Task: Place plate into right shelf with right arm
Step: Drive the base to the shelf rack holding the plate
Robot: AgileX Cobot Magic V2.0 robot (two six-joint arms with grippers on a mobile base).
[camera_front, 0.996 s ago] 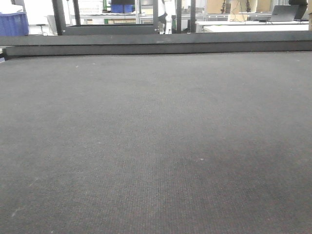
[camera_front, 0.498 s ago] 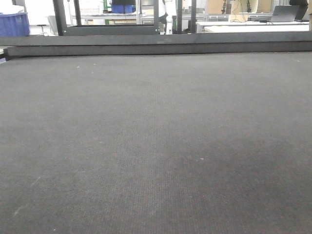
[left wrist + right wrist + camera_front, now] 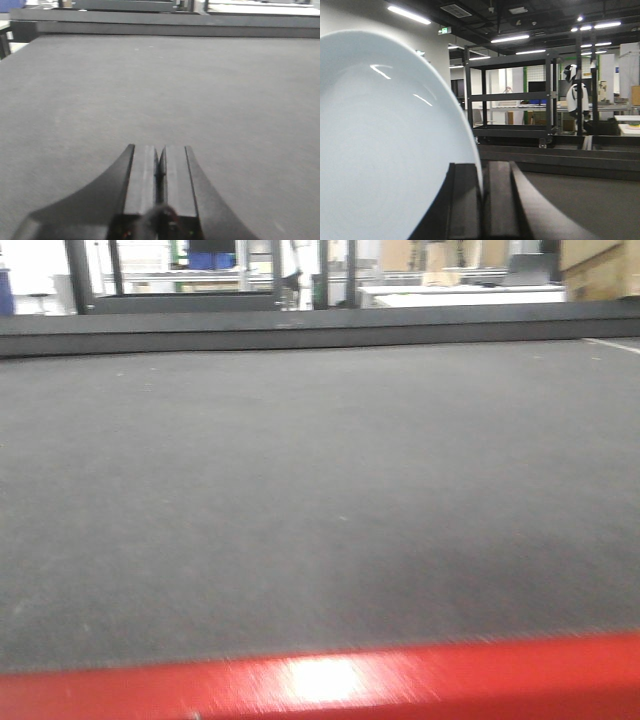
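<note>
In the right wrist view the glossy white plate (image 3: 385,140) stands on edge and fills the left half of the frame. My right gripper (image 3: 482,165) is shut on its rim, which runs down between the two black fingers. The plate hangs above the dark grey mat (image 3: 590,205). My left gripper (image 3: 160,148) is shut with nothing in it, its pads pressed together well above the mat (image 3: 160,85). Neither gripper shows in the front view. The right shelf is out of view.
The grey mat (image 3: 320,470) covers a wide table with a red front edge (image 3: 320,680) and a raised dark ledge (image 3: 300,328) at the back. Beyond it stand a black wheeled shelving cart (image 3: 512,95) and a white humanoid figure (image 3: 576,95).
The front view has drawn back and swung right: the table's red edge now shows at the bottom, and the background has slid left. The picture is blurred by motion.
</note>
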